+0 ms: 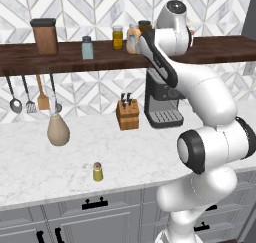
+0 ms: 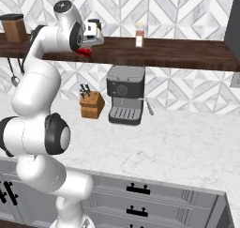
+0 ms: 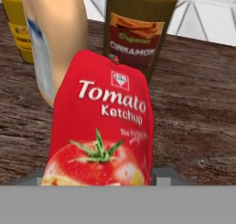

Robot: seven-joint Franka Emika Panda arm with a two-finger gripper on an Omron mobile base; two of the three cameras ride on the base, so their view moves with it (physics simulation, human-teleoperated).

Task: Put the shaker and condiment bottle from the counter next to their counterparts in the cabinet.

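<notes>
Arm raised high, forearm reaching to the front edge of the cabinet (image 2: 178,53), gripper (image 2: 89,40) level with the board. Clamped on the condiment bottle (image 3: 102,126), held over the shelf before a cream-orange bottle (image 3: 55,38). Shaker (image 1: 97,171) down near the counter's (image 1: 30,162) front edge.

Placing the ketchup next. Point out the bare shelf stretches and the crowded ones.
Bare: dark brown wooden shelf between brown canister and pale blue-grey shaker; also right of slim white-capped bottle. Crowded: around yellow jar, cream-orange bottle and cinnamon jar, behind red ketchup pouch.
</notes>
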